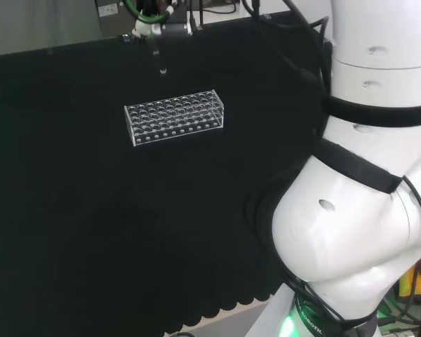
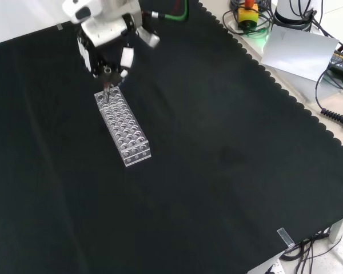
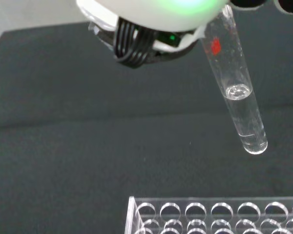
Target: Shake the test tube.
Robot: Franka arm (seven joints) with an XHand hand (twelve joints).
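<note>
The hand (image 2: 106,43) holds the test tube (image 3: 237,92) by its upper end, fingers closed on it, above the black-clothed surface (image 2: 217,160). The tube hangs tilted, its rounded bottom clear of the clear plastic test tube rack (image 1: 174,116) but overlapping the rack's far end in the front view. A small amount of clear liquid sits in the lower part of the tube.

Risks, as judged:
- The mouth of the tube is hidden at the fingers, so a stopper cannot be confirmed. If it is open, a hard or wide shake could throw liquid out.
- The tube's bottom hangs near the rack's end. A downward or rack-ward swing could strike it and tip the rack or crack the glass.
- The grip is at the top only, so a sharp reversal could let the tube slip.

Clearance: the cloth is bare on all other sides of the rack, and the surface edges lie well apart from the hand. Room to shake is upward and away from the rack.
</note>
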